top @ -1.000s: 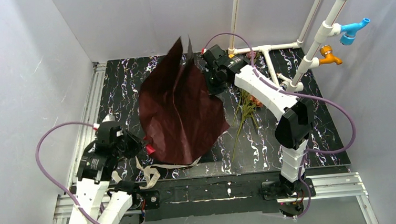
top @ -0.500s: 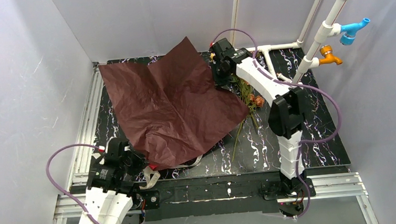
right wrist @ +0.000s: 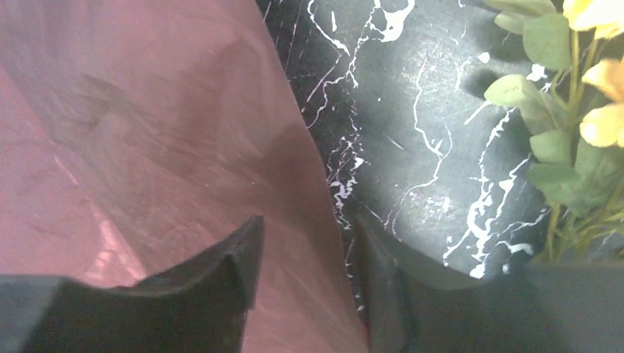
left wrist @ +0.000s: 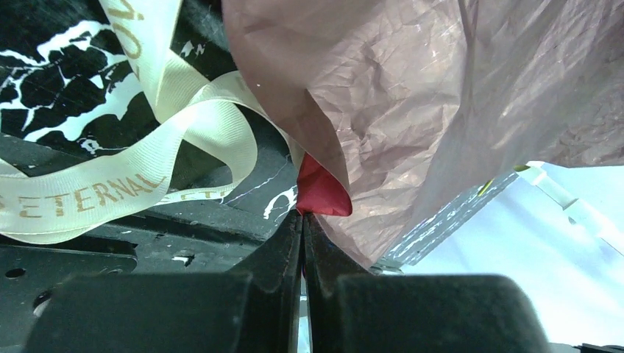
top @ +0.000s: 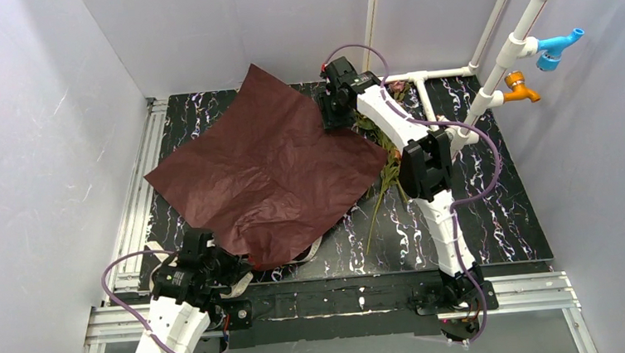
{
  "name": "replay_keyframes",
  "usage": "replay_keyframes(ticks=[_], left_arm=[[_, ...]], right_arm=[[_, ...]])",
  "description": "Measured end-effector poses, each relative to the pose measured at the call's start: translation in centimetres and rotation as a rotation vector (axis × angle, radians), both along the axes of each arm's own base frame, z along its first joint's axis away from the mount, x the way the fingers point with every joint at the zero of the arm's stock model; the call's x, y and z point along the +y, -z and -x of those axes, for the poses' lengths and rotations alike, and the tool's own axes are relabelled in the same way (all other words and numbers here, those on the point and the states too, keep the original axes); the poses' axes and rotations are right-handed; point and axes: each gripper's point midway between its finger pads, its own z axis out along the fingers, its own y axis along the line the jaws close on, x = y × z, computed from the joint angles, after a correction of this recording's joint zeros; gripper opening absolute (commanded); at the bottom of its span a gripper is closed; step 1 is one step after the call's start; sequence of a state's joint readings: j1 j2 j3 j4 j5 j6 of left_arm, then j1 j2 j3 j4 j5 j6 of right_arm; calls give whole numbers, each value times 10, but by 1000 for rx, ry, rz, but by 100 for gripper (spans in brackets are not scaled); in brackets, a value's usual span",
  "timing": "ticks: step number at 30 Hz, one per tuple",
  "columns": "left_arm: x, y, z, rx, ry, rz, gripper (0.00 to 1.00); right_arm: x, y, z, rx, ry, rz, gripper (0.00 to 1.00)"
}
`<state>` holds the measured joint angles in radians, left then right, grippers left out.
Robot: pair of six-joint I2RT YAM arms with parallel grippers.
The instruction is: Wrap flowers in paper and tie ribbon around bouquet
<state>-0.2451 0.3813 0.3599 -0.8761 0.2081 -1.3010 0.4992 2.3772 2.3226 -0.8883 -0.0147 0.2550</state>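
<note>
**Paper** point(top: 267, 167): large thin rectangular sheet, dark red, crinkled and creased. It lies spread flat left of centre on the black, white-veined marble-pattern table point(top: 495, 213).

**Ribbon** point(left wrist: 147, 173): flat cream woven band with gold lettering, looped at the table's near edge and partly under the paper's near corner.

**Flowers** point(top: 388, 171): yellow blooms, green fabric leaves and thin stems, lying just right of the paper, partly hidden by the right arm.

**Left gripper** point(left wrist: 302, 217): fingers pressed together, pinching the paper's near corner.

**Right gripper** point(right wrist: 309, 243): fingers apart, astride the paper's far edge, one over the sheet and one over the table.

**Change:** a second ago the paper stood folded in a tall peak. It now lies opened out, and the left gripper sits nearer the front edge.
</note>
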Motion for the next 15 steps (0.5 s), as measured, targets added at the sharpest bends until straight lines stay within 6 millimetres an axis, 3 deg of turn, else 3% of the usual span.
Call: replay_keyframes(ticks=[3, 6, 10, 12, 15], left_arm=[[-4, 5, 2, 19, -13, 28, 0], [-5, 3, 0, 21, -21, 44, 0], [-7, 1, -2, 9, -18, 54, 3], [-8, 2, -2, 14, -15, 55, 21], [-9, 1, -2, 9, -1, 61, 67]], right_arm=[[0, -1, -1, 0, 9, -6, 80], [1, -4, -1, -3, 14, -16, 85], [0, -24, 6, -19, 19, -39, 97], [-8, -42, 16, -39, 30, -39, 98], [-31, -74, 37, -94, 85, -24, 98]])
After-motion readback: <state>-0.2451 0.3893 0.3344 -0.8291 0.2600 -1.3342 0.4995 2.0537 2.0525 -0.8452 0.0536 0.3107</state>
